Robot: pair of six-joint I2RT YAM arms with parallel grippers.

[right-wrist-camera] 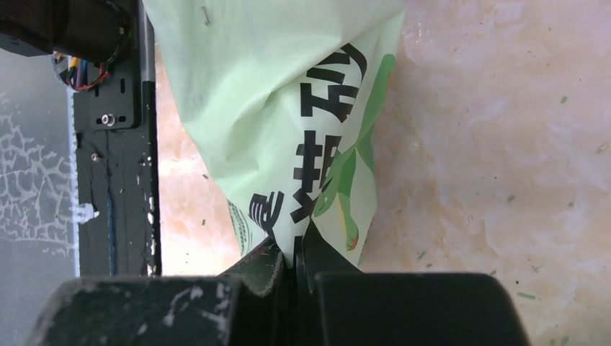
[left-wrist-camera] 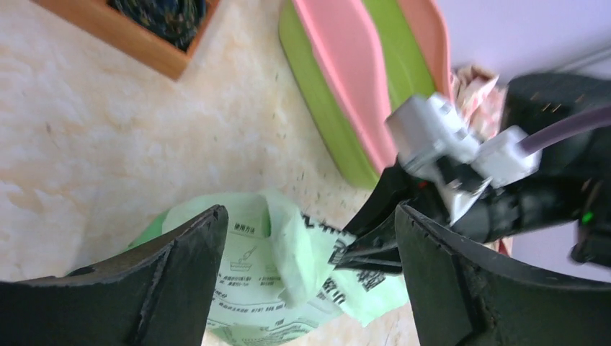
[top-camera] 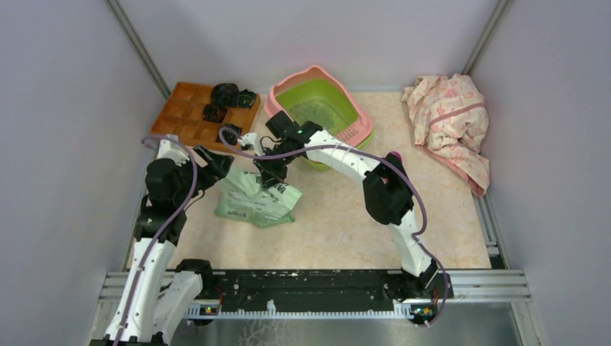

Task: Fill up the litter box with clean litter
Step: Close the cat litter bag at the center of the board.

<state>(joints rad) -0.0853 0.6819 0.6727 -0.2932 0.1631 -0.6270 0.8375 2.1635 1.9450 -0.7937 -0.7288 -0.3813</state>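
1. At the near edge, a black rail (top-camera: 302,285) is carrying the bases of your two arms, and a beige marbled table (top-camera: 346,216) is stretching away behind it.
2. Left of the middle, one pale green printed bag (top-camera: 258,198) is lying crumpled on the table, nearer than the litter box.
3. Your right gripper (right-wrist-camera: 294,252) is pinching a fold of the bag, with its fingers pressed together on the plastic.
4. Your left gripper (left-wrist-camera: 310,216) is standing spread wide just left of it, with the bag's top showing between the fingers.
5. Your right arm is crossing the near left corner of the one litter box (top-camera: 274,101), hiding that part from above.
6. The litter box is sitting at the far middle, and the litter (top-camera: 317,114) is showing as a dark speckled patch on the green basin floor.
7. One wooden tray (top-camera: 189,115) is sitting far left, just beside the box, with dark items (top-camera: 227,97) in its far right compartments.
8. One pink patterned cloth (top-camera: 448,119) is lying bunched at the far right.
9. Pale grey walls (top-camera: 288,36) are closing in the left, right and far sides.
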